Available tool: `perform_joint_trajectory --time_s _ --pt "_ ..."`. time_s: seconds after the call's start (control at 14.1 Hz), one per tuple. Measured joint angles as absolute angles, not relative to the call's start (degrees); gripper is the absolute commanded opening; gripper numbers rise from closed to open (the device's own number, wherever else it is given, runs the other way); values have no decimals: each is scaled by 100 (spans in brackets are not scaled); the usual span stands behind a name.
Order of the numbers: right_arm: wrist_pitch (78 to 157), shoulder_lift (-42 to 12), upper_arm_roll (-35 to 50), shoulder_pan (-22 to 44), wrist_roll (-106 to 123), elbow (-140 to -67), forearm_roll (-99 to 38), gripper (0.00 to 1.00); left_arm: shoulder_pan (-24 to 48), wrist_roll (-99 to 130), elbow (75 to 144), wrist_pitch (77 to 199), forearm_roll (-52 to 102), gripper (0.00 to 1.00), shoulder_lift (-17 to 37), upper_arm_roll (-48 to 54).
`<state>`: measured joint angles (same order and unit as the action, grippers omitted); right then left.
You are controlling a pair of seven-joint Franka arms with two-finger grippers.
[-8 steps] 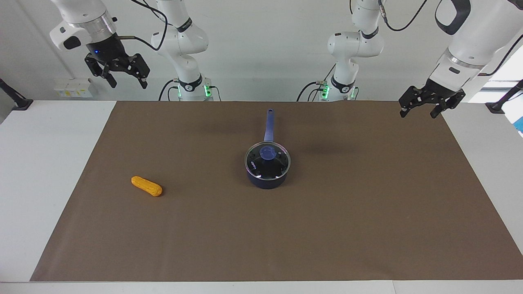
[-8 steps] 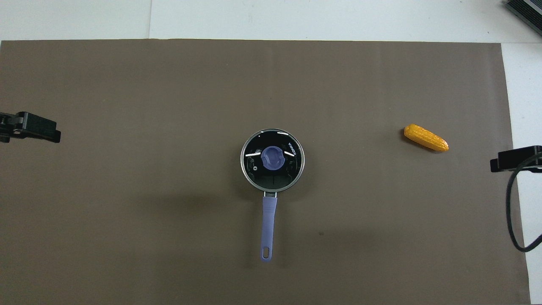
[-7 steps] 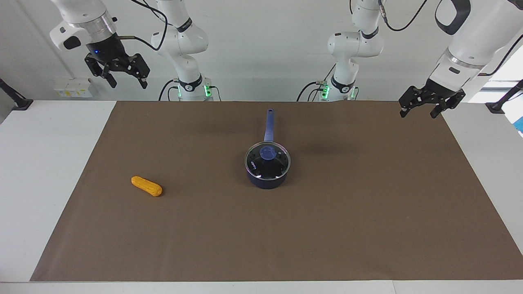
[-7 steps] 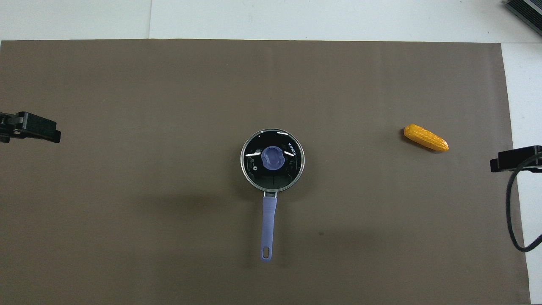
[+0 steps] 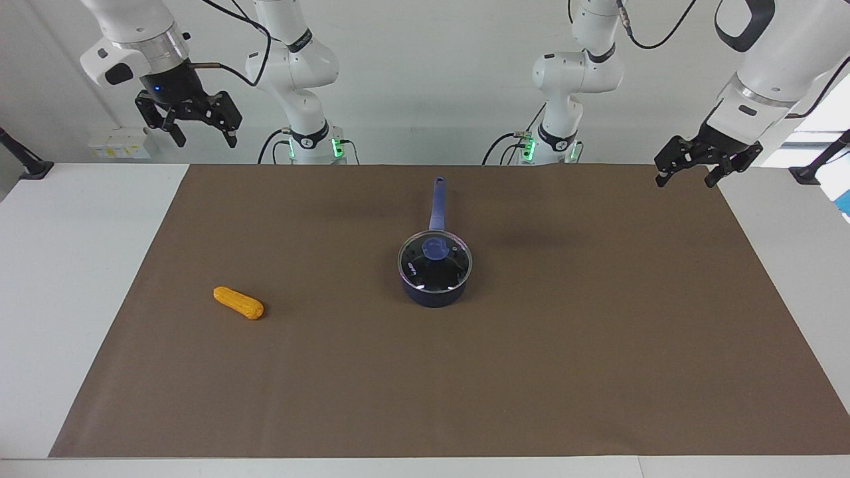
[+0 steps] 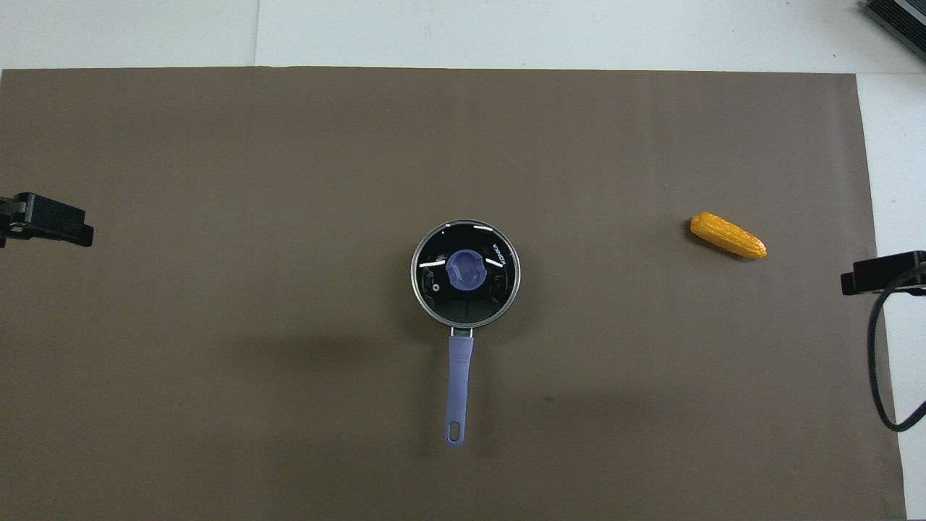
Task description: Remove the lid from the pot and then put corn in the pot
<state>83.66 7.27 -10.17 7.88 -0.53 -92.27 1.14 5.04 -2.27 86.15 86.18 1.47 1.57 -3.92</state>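
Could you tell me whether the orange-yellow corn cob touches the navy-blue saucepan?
Apart: the overhead view shows bare brown mat between the orange-yellow corn cob and the navy-blue saucepan.

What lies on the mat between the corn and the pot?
Nothing: between the corn and the pot only bare brown mat shows, in both the facing and overhead views.

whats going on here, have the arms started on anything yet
Nothing is being handled yet. The small dark blue saucepan sits mid-table on the brown mat, its clear glass lid with a blue knob on it. The orange-yellow corn cob lies toward the right arm's end. The right tool and left tool hang open and empty above the mat's right and left sides.
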Motion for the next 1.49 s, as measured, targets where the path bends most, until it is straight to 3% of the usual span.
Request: perform_joint_trajectory --time_s 0.5,1.28,1.49 --pt "8366 727 -1023 783 -53 -9241 129 100 681 -196 8659 8587 153 100 156 -183" --pt "8395 734 -1043 760 271 -9263 122 100 2234 854 8980 9195 154 100 456 -111" --pt "8964 612 -1046 707 751 -9492 122 100 2629 1118 9030 9502 155 100 626 -104"
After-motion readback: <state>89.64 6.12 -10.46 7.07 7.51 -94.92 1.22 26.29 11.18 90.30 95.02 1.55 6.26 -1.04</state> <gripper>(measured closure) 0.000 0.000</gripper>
